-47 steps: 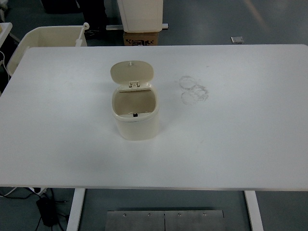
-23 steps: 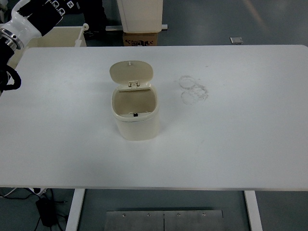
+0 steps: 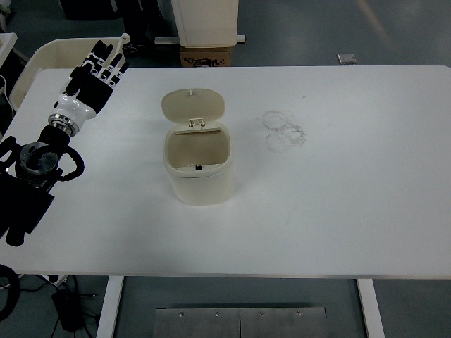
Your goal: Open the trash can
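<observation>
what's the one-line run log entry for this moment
trash can: lid open | left hand: open, above table's far-left corner, clear of can | right hand: not in view

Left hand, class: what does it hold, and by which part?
Nothing. The left hand hovers with fingers extended, apart from the trash can.

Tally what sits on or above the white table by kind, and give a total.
Cream plastic trash can with its hinged lid standing open: 1
Black-fingered left robot hand over the white table's far left corner: 1
Ring-shaped smudge marks on the tabletop: 1 cluster
Total: 3
</observation>
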Controlling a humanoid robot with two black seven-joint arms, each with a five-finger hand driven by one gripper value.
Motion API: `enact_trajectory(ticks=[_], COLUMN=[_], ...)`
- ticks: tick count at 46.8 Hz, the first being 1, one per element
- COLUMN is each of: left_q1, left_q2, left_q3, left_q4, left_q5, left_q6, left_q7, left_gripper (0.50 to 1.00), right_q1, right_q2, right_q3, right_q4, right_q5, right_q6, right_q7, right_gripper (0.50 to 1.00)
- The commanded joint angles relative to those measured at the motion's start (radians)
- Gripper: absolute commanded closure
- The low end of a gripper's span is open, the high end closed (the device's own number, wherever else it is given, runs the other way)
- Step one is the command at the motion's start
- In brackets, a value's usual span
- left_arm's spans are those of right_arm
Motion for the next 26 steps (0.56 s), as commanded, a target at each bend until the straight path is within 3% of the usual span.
enact_trajectory(ticks=[1, 26], left_q1=[0.001, 0.001], left_q2=[-0.026, -0.032], left_q3=[-0.004, -0.005], left_q4=[0.022, 0.023], left_q5=[0.001, 0.006], left_q6=[0.000, 0.000], left_q7=[-0.001, -0.001], left_gripper=[0.500, 0.500], right_q1=[-0.002, -0.001], right_q2=[0.000, 0.000], right_q3=[0.003, 0.001], right_q4=[0.000, 0.000], right_q5=[0.001, 0.001], right_q6=[0.002, 0.002], right_q7=[0.000, 0.000], right_gripper=[0.507, 0.507])
